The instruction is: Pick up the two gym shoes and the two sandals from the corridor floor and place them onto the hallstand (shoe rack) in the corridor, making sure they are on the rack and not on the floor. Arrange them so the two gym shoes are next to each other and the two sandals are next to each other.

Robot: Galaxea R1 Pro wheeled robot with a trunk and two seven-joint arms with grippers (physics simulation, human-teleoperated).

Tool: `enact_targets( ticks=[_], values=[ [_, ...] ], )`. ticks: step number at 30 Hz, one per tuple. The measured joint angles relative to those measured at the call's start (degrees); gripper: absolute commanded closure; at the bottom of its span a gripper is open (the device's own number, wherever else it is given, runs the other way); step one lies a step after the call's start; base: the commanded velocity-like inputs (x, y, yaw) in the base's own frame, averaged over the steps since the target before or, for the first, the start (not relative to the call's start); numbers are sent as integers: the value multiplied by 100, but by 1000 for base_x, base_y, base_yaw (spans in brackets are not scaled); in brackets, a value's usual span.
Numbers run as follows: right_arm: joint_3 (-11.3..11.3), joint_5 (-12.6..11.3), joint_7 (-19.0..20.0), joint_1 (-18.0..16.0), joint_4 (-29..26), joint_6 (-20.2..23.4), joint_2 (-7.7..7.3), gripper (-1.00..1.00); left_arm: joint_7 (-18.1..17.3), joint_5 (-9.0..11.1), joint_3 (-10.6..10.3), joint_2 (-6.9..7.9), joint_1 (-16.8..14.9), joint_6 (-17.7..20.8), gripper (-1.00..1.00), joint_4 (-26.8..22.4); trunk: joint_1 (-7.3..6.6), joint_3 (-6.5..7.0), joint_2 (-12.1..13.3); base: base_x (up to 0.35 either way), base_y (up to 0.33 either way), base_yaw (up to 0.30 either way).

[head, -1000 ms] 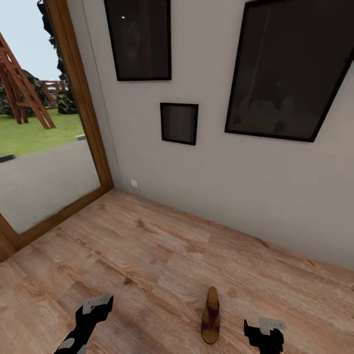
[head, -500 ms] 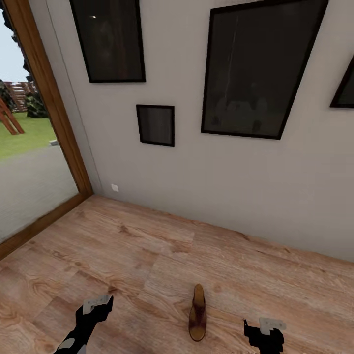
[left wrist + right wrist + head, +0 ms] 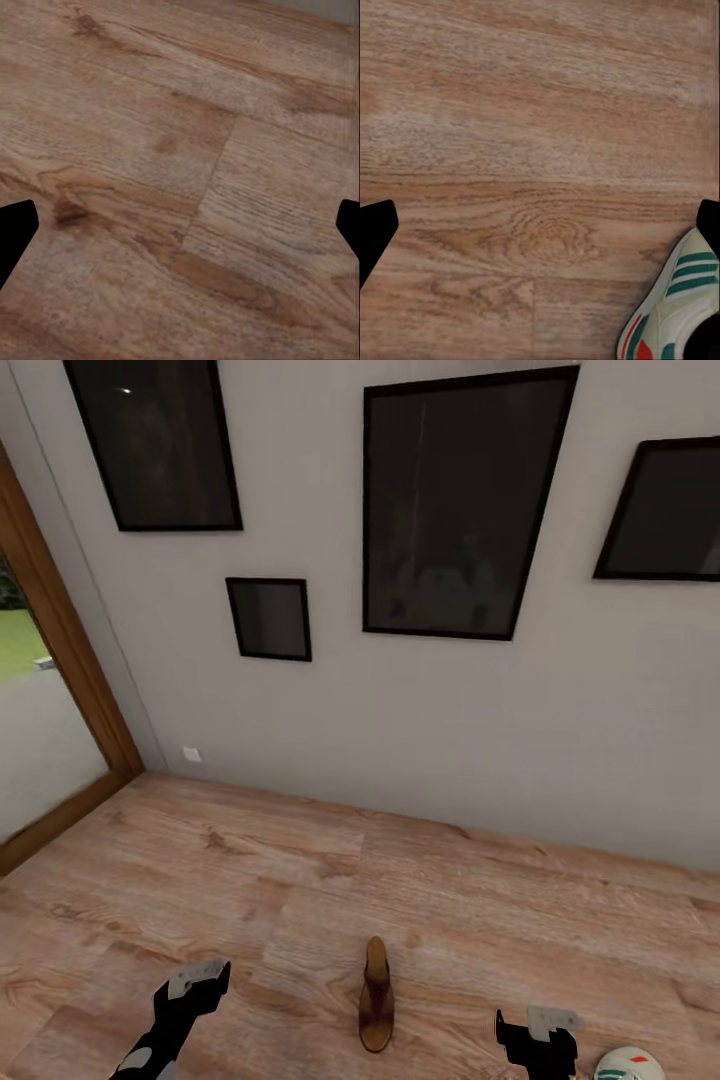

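Wood floor under a picture-hung wall carries a sandal between both empty, spread fingers and a sneaker just beside the right fingers, so nothing looks racked yet.

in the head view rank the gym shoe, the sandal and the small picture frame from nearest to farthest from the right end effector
From the right end effector:
1. Gym shoe, on the floor just to its right at the picture's edge.
2. Sandal, on the floor to its left, between both arms.
3. Small picture frame, up on the wall, far left.
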Motion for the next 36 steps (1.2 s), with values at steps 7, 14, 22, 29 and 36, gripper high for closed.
enact_targets(
  ticks=[7, 14, 22, 29, 36],
  values=[
    [-2, 0, 0, 0, 0, 1, 0, -100, 0, 3, 0, 0, 0, 0, -100, 0, 0, 23, 0, 0, 0, -259],
    [0, -1, 0, 0, 0, 0, 0, -100, 0, 5, 0, 0, 0, 0, -100, 0, 0, 45, 0, 0, 0, -259],
    [-1, 0, 2, 1, -1, 0, 0, -100, 0, 5, 0, 0, 0, -3, -100, 0, -1, 72, 0, 38, 87, -259],
    [0, -1, 0, 0, 0, 1, 0, -100, 0, 2, 0, 0, 0, -4, -100, 0, 0, 94, 0, 62, 162, -259],
    [0, 0, 0, 0, 0, -2, 0, -100, 0, 2, 0, 0, 0, -7, -100, 0, 0, 117, 0, 4, 11, -259]
  ],
)
